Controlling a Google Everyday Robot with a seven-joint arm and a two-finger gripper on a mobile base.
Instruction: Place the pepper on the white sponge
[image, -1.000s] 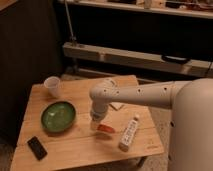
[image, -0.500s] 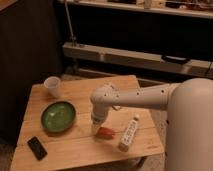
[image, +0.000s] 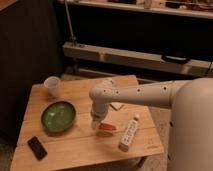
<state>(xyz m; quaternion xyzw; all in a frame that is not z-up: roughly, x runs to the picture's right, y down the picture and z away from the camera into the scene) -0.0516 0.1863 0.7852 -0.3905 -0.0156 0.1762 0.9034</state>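
The red-orange pepper (image: 106, 127) is low over the wooden table (image: 75, 150), right at the tip of my gripper (image: 98, 123), near the table's middle front. My white arm reaches in from the right and bends down to it. A small flat white pad, which looks like the white sponge (image: 118, 106), peeks out just behind and under the arm, mostly hidden. The pepper is in front of that pad, apart from it.
A green bowl (image: 58, 116) sits to the left of the gripper. A white cup (image: 52, 86) stands at the back left. A black device (image: 37, 147) lies at the front left. A long white bar with dark markings (image: 129, 134) lies to the right of the pepper.
The gripper and pepper have stayed at almost the same spot; the arm's wrist has shifted only slightly. Nothing else has moved.
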